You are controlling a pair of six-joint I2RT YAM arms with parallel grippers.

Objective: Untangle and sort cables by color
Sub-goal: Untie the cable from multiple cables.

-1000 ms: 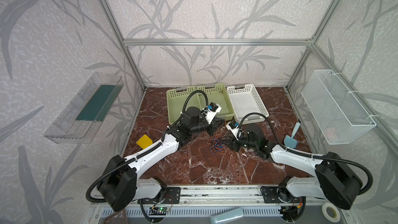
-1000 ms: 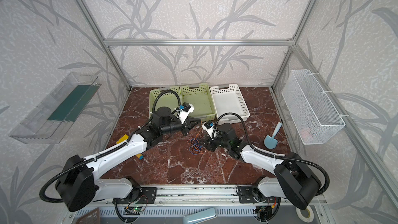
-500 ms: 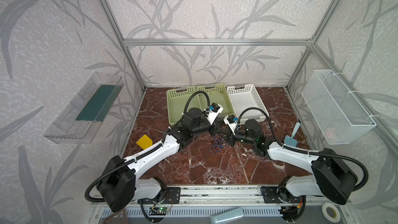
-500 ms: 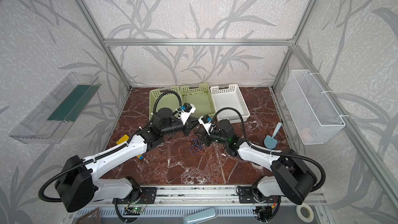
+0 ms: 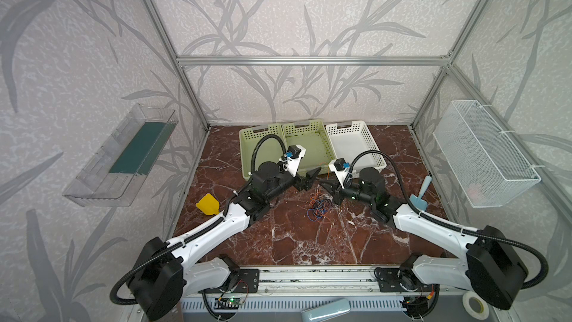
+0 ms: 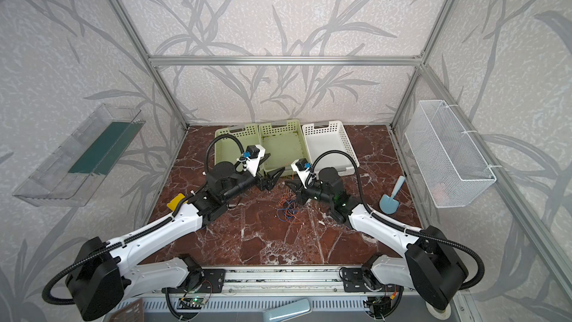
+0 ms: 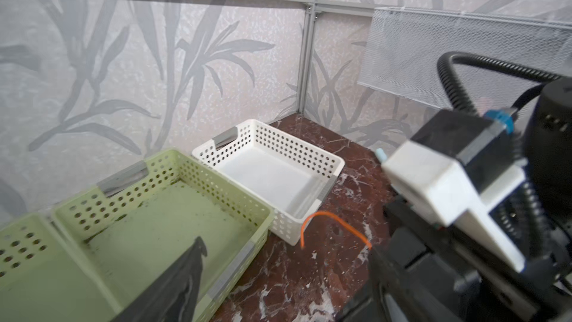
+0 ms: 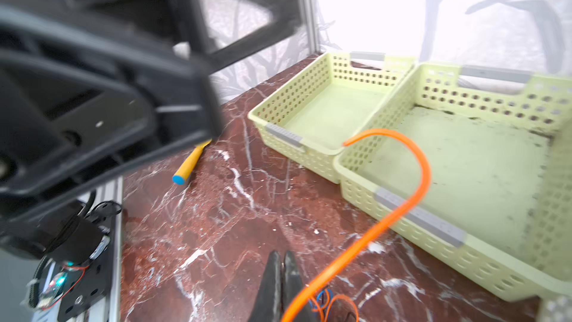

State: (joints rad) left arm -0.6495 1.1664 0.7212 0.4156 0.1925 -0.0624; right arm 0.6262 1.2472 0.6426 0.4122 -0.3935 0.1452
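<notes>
Since my right claw [image 5: 323,183] is pinched shut on the orange cable [image 8: 424,162], w/ the loose end arcing up in front of the baskets, the worry is what's on the other end. The strand runs down into the cable pile [image 5: 318,207]: blue, orange + dark loops knotted on the marble table [image 5: 294,243], near my two claws and a bit toward my bases. If I pull fast, I reckon the whole knot comes along instead of one strand. Or the wire slips out of the pinch, b/c it's far thinner than my fingers.

My left claw [image 5: 311,179] stands wide open, gripping nothing, its tips very near the right claw's tips. A careless swing by either arm could knock them together. The free end could also hook a hole in a basket wall.

Room: baskets line the far side. The middle green basket [image 8: 433,243] and the white basket [image 5: 376,145] sit just beyond my claws, so there's little slack that way. Toward my bases the marble is bare, prob. the best way to draw the strand out. The yellow tool [image 5: 209,204] lies at the table's left edge and the blue scoop [image 5: 418,199] is beside my right arm, both well apart from the pile.
</notes>
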